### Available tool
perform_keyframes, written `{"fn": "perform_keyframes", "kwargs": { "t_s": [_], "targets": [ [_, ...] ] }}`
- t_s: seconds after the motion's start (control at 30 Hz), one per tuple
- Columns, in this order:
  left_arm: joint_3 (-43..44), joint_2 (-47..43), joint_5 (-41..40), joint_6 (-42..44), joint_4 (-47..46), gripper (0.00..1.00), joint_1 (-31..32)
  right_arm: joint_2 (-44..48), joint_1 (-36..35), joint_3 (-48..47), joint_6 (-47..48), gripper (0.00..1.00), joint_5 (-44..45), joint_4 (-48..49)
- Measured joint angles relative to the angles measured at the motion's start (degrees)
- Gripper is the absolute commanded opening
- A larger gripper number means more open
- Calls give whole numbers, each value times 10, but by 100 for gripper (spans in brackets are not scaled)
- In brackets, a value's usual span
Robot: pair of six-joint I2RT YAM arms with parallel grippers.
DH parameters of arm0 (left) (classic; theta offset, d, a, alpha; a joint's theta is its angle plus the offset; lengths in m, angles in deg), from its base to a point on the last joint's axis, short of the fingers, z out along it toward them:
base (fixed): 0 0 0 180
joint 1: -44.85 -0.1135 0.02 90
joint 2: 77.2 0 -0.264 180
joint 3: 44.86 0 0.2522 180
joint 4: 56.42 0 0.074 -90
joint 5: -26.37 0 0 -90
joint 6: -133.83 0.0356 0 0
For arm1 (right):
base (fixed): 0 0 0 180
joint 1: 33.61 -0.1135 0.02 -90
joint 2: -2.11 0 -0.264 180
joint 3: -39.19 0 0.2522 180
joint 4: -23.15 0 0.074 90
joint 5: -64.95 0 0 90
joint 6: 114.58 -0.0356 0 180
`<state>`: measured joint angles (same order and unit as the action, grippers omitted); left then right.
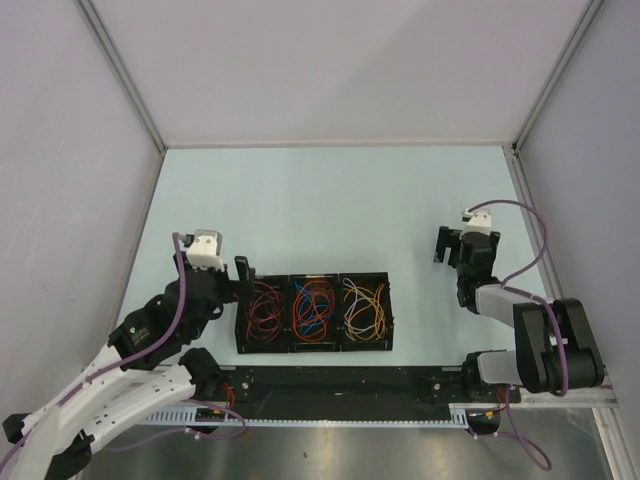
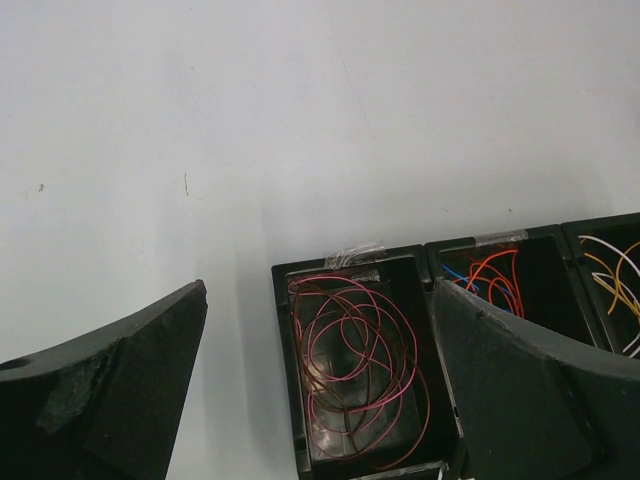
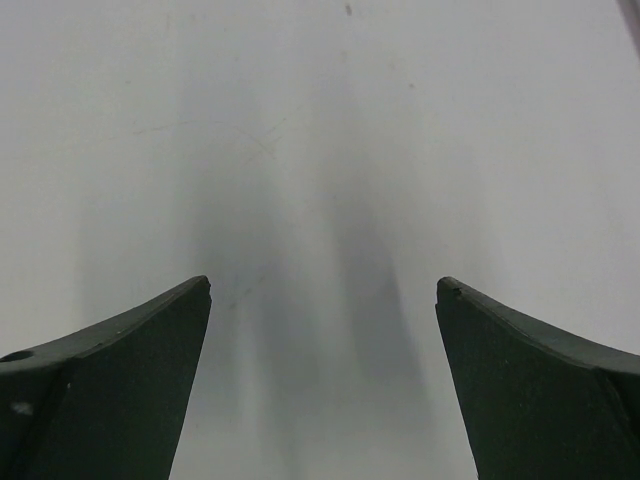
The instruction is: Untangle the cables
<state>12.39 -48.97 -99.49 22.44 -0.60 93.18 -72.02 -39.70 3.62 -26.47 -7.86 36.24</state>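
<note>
Cables (image 1: 313, 308) lie in our tray (image 1: 312, 349).
Left claw (image 2: 320, 290) gapes beside the tray's left end; right claw (image 3: 323, 285) gapes well to its right.

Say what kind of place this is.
Probably a robot test cell: plain walls enclose a pale table, a left arm and right arm sit at its near edge, and a black tray holds thin cables.
</note>
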Motion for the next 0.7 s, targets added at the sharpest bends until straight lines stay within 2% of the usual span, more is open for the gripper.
{"fn": "perform_keyframes", "kwargs": {
  "t_s": [0.3,0.4,0.7],
  "targets": [
    [0,0,-4,0,0,100,-2,-94,68,43,15,100,-165,228],
    [0,4,-5,0,0,100,-8,-102,92,66,10,100,-194,260],
    [0,13,-5,0,0,100,-18,-103,81,67,10,100,-232,303]
  ]
}}
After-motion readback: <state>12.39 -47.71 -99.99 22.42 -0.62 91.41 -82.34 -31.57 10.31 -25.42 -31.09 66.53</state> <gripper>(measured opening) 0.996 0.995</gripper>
